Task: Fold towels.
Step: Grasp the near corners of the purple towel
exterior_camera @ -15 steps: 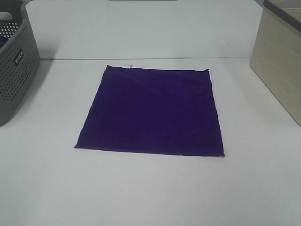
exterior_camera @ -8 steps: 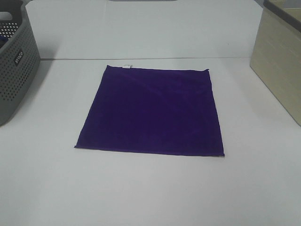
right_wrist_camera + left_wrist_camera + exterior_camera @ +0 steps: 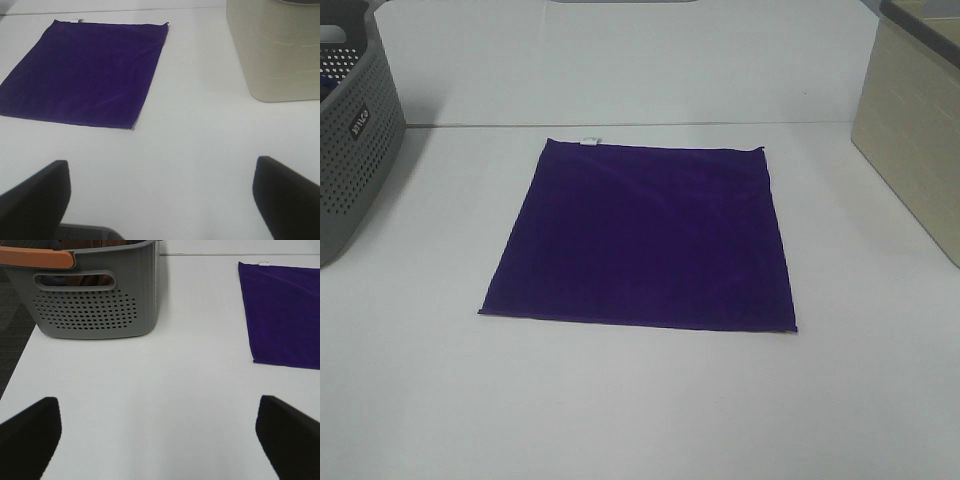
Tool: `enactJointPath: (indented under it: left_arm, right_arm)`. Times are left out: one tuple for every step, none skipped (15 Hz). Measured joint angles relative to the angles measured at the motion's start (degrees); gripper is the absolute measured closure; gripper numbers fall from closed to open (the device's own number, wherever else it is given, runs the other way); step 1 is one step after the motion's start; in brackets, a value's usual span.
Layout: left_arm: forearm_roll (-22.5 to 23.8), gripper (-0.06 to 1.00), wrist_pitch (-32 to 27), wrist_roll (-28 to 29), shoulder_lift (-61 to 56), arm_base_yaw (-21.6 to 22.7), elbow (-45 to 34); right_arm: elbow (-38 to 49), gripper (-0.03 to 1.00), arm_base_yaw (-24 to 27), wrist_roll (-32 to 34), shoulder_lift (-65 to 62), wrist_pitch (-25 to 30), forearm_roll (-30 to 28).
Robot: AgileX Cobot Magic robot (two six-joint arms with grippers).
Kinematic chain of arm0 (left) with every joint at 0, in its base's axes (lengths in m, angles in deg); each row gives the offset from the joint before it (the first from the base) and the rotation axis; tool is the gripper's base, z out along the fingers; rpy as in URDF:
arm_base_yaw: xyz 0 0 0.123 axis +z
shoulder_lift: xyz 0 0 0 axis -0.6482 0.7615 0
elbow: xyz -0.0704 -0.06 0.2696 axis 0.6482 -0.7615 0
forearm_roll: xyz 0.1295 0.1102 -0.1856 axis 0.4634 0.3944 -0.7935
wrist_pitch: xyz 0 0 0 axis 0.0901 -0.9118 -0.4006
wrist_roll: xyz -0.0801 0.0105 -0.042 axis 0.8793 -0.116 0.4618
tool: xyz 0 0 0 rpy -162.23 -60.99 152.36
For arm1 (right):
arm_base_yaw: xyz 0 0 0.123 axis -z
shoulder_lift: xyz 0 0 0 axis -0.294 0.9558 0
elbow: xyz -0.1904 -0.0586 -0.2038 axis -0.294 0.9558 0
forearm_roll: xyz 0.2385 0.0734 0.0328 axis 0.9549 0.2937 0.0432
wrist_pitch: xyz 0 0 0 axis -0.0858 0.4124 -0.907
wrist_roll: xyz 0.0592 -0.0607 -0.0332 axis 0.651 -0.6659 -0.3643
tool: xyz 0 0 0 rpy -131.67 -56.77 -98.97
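Note:
A deep purple square towel (image 3: pixel 640 235) lies flat and unfolded in the middle of the white table, with a small white tag (image 3: pixel 589 140) on its far edge. It also shows in the left wrist view (image 3: pixel 285 315) and in the right wrist view (image 3: pixel 82 72). No arm shows in the exterior high view. My left gripper (image 3: pixel 157 440) is open and empty over bare table, well short of the towel's near left corner. My right gripper (image 3: pixel 160 200) is open and empty over bare table, short of the towel's near right corner.
A grey perforated basket (image 3: pixel 350 140) stands at the table's left edge; the left wrist view (image 3: pixel 95 295) shows its orange handle and cloth inside. A beige bin (image 3: pixel 915 125) stands at the right edge, also in the right wrist view (image 3: pixel 275 50).

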Motion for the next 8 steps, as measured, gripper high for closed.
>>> enactJointPath:
  left_arm:
    - [0.0, -0.04, 0.0, 0.0, 0.0, 0.0, 0.0]
    - [0.0, -0.04, 0.0, 0.0, 0.0, 0.0, 0.0]
    - [0.0, -0.04, 0.0, 0.0, 0.0, 0.0, 0.0]
    - [0.0, -0.04, 0.0, 0.0, 0.0, 0.0, 0.0]
    - [0.0, -0.04, 0.0, 0.0, 0.0, 0.0, 0.0]
    - [0.0, -0.04, 0.0, 0.0, 0.0, 0.0, 0.0]
    - [0.0, -0.04, 0.0, 0.0, 0.0, 0.0, 0.0]
    - [0.0, -0.04, 0.0, 0.0, 0.0, 0.0, 0.0]
  right_arm:
    - [0.0, 0.01, 0.0, 0.0, 0.0, 0.0, 0.0]
    - [0.0, 0.01, 0.0, 0.0, 0.0, 0.0, 0.0]
    - [0.0, 0.01, 0.0, 0.0, 0.0, 0.0, 0.0]
    - [0.0, 0.01, 0.0, 0.0, 0.0, 0.0, 0.0]
    - [0.0, 0.01, 0.0, 0.0, 0.0, 0.0, 0.0]
    - [0.0, 0.01, 0.0, 0.0, 0.0, 0.0, 0.0]
    - [0.0, 0.01, 0.0, 0.0, 0.0, 0.0, 0.0]
    - [0.0, 0.01, 0.0, 0.0, 0.0, 0.0, 0.0]
